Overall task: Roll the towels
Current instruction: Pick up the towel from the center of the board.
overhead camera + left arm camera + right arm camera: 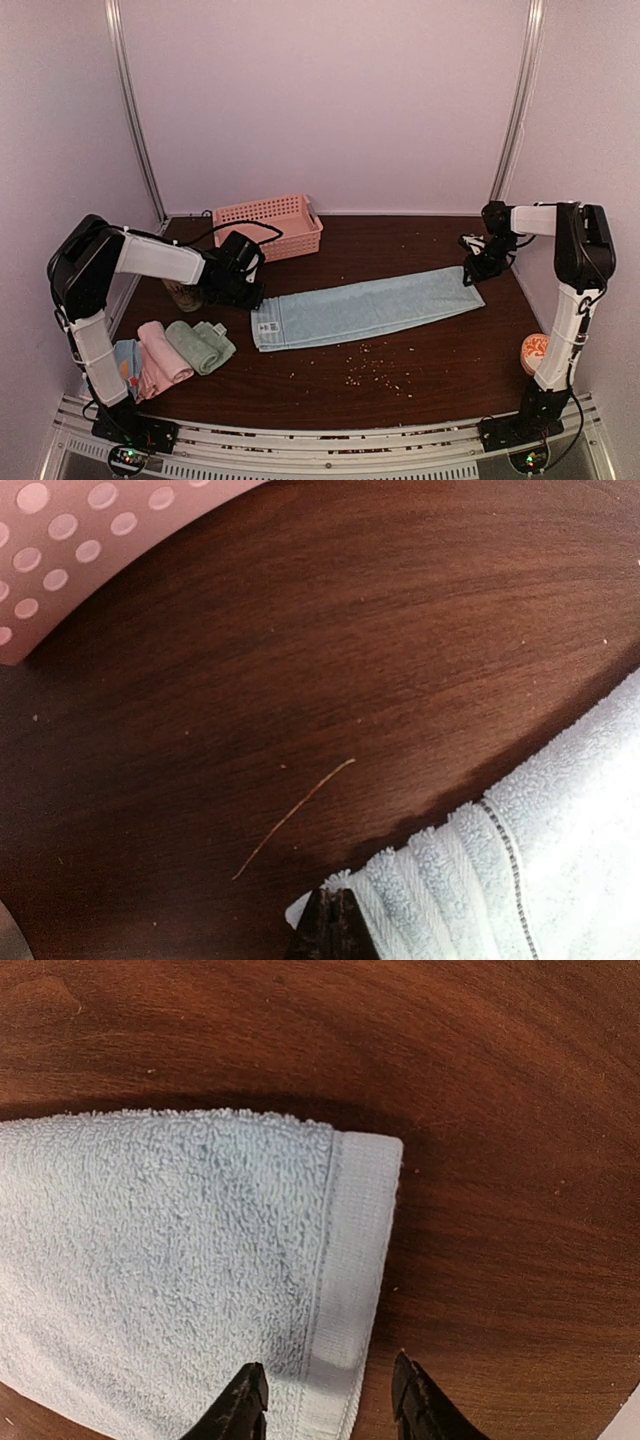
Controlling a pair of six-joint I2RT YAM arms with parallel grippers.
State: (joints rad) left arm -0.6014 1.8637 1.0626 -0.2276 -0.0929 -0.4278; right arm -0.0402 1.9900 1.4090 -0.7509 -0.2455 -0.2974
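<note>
A light blue towel (365, 308) lies spread flat in a long strip across the middle of the table. My left gripper (246, 291) sits at its left end. In the left wrist view that gripper (335, 927) is shut, with the towel's (560, 850) bunched corner pinched at its tips. My right gripper (477, 264) hovers at the strip's right end. In the right wrist view it (330, 1400) is open, its fingers (243, 1405) straddling the hem of the towel (160, 1250) without touching it. Rolled pink (162, 352), sage green (201, 346) and dotted blue (126, 362) towels lie at the front left.
A pink perforated basket (270, 226) stands at the back left, its wall (60, 550) close to the left gripper. A small brownish object (183, 295) sits beside the left arm. An orange-dotted item (535, 352) rests by the right arm's base. Crumbs (370, 365) dot the table's front.
</note>
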